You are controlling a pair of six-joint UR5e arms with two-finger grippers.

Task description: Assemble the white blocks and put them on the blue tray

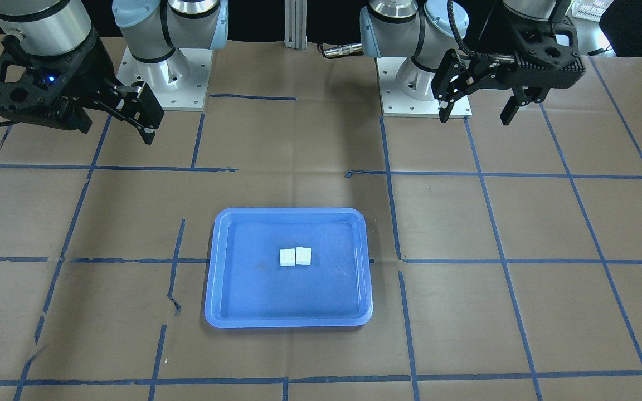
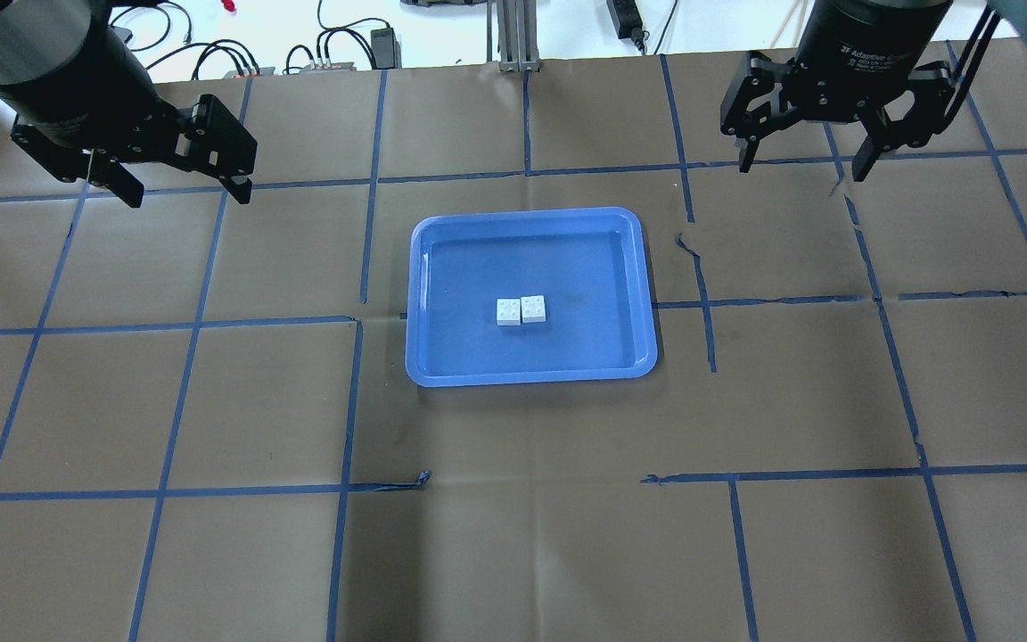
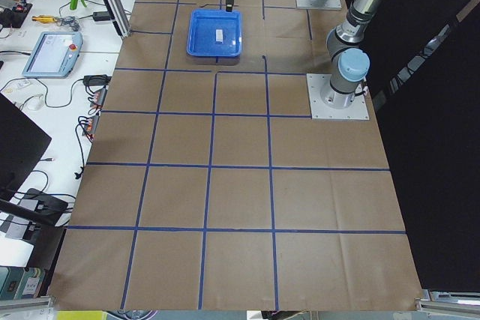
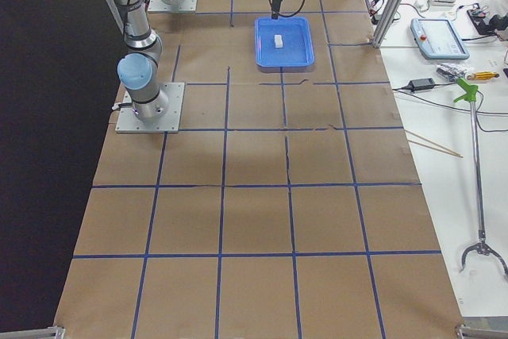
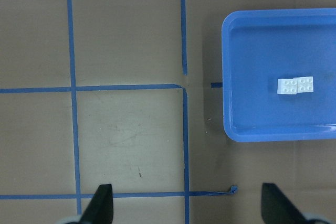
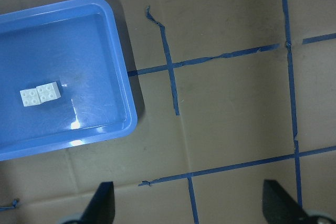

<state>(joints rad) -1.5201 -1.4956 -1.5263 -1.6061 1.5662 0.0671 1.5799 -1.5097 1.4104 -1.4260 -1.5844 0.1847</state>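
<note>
Both pairs of jaws are spread wide and hold nothing. The left gripper (image 2: 190, 192) and the right gripper (image 2: 801, 168) are held above the table (image 2: 210, 401), 1 at each side, well apart from the work. The 2 white blocks (image 2: 521, 309) are seen studs up, side by side and touching, not stacked, near the middle of the blue tray (image 2: 413, 312). They are judged light, stiff and smooth. A pinch across 2 opposite flat side walls, below the studs, is advised.
</note>
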